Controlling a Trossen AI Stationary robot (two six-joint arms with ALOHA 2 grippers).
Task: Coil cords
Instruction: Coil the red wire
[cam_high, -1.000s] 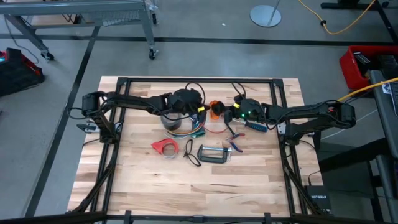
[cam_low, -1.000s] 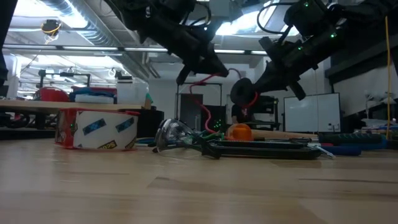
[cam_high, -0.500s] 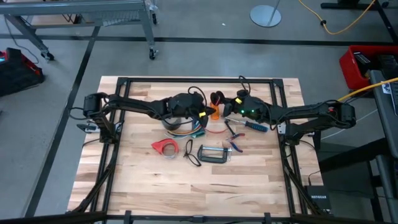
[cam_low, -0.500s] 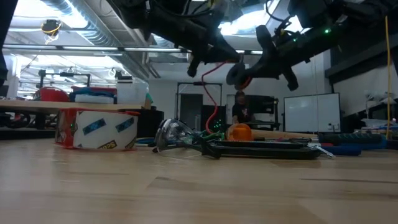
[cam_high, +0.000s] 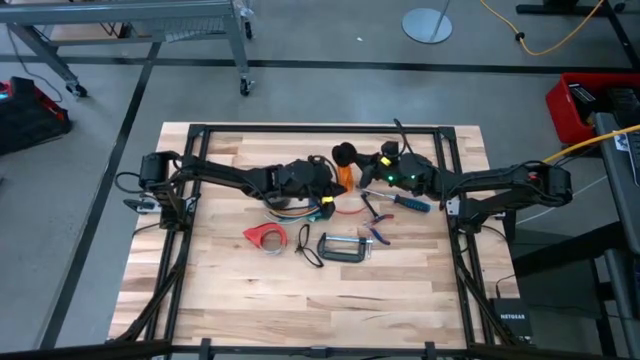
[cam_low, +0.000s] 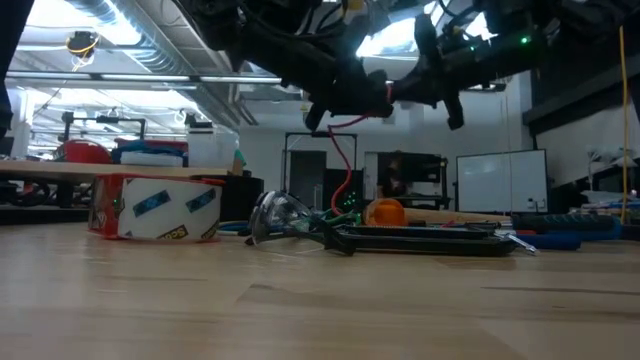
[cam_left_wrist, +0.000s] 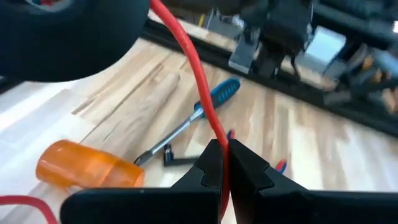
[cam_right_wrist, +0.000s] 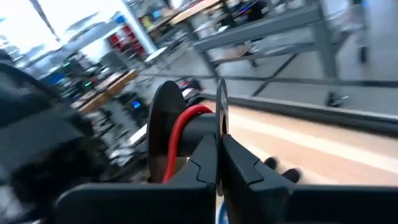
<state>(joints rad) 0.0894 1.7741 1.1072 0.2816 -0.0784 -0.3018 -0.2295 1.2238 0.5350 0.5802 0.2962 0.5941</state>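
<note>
I am holding my left gripper (cam_left_wrist: 225, 163) clenched on a red cord (cam_left_wrist: 193, 68), raised above the middle of the bench (cam_high: 300, 300). The cord is running up from between my fingers toward a black spool (cam_right_wrist: 166, 134), and in the low view it is hanging down in a thin red line (cam_low: 345, 160) to the bunch of cords (cam_high: 300, 207) lying on the bench just under my left arm.

I am holding my right gripper (cam_right_wrist: 217, 152) clenched on that spool, pinching one of its thin flanges edge-on between my fingers, with a turn of red cord lying in the groove beside them. The spool (cam_high: 347, 156) is up in the air near the bench's far edge, and my two grippers are hanging just beside each other there, left (cam_high: 325, 180) and right (cam_high: 372, 165).

Under them an orange piece (cam_left_wrist: 87, 167) is lying on the wood, and a blue-handled screwdriver (cam_left_wrist: 205, 112) is lying near it, slanted. Nearer the front, a red tape dispenser (cam_high: 264, 236) is resting beside a pair of glasses, and a black clamp (cam_high: 344, 247) is lying flat, well apart from the spool. In the low view the clamp (cam_low: 420, 240) is stretching across in front of the orange piece, with green and other thin cords bunched just beside the glasses.
</note>
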